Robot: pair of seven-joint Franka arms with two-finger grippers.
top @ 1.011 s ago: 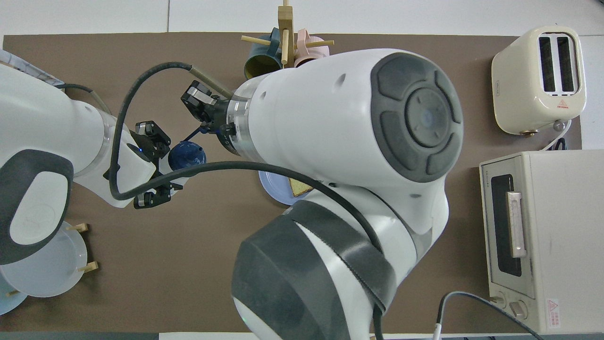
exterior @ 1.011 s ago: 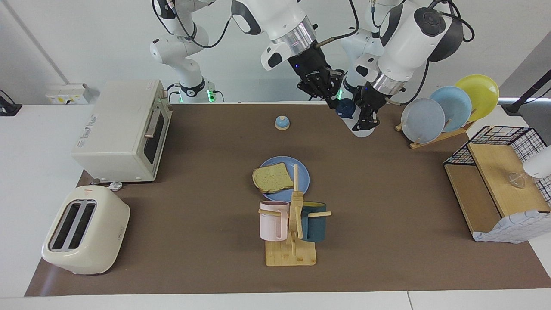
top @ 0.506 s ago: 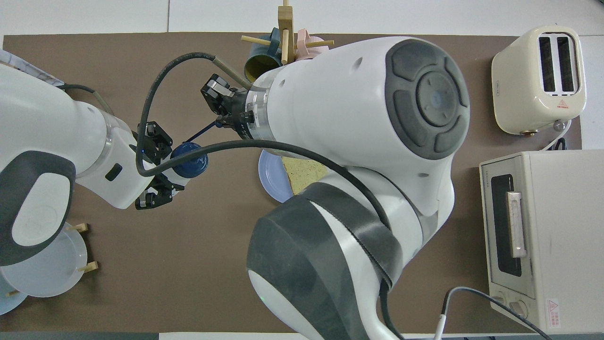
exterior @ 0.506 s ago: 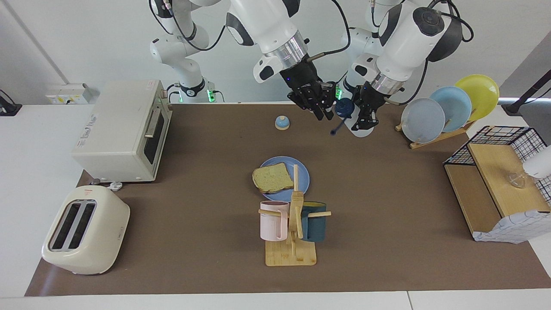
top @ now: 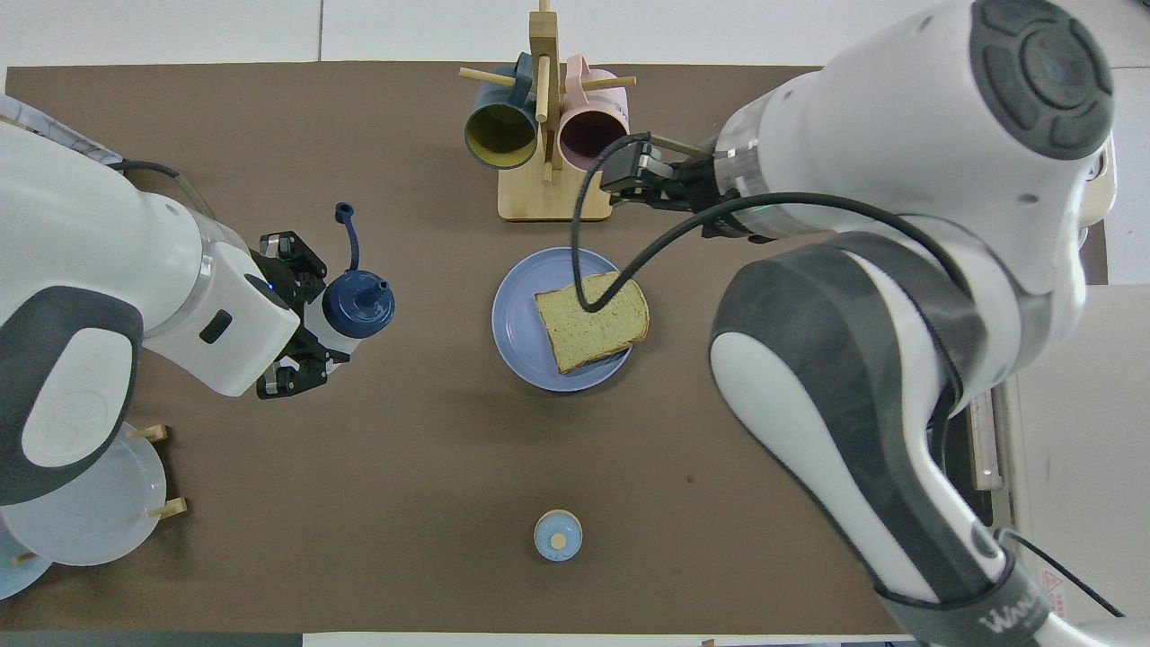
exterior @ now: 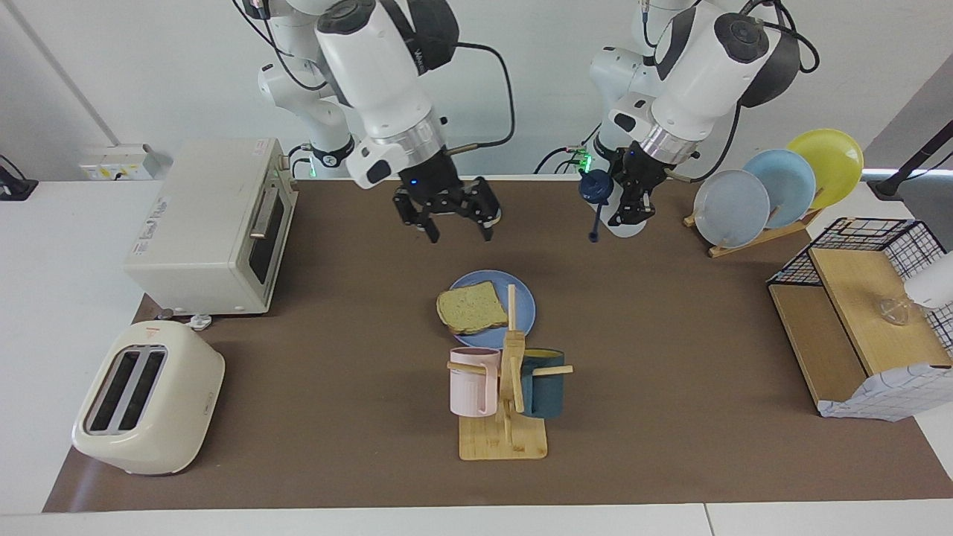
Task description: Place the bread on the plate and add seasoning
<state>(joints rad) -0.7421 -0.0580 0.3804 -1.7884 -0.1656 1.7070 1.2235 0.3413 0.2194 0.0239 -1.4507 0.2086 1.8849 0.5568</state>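
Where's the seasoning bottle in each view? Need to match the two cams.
Facing view: the bottle is upper centre, held up in the left hand, beside the plate rack.
Overhead view: the bottle is left of centre, in the same hand, its cap's small plug dangling open.
Shared landmark: the blue plate with the bread, mid-table in both.

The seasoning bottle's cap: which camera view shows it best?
The overhead view: the seasoning bottle's cap faces the camera, spout open, its stopper hanging on a strap, held in the left gripper. The facing view shows the cap small, from the side.
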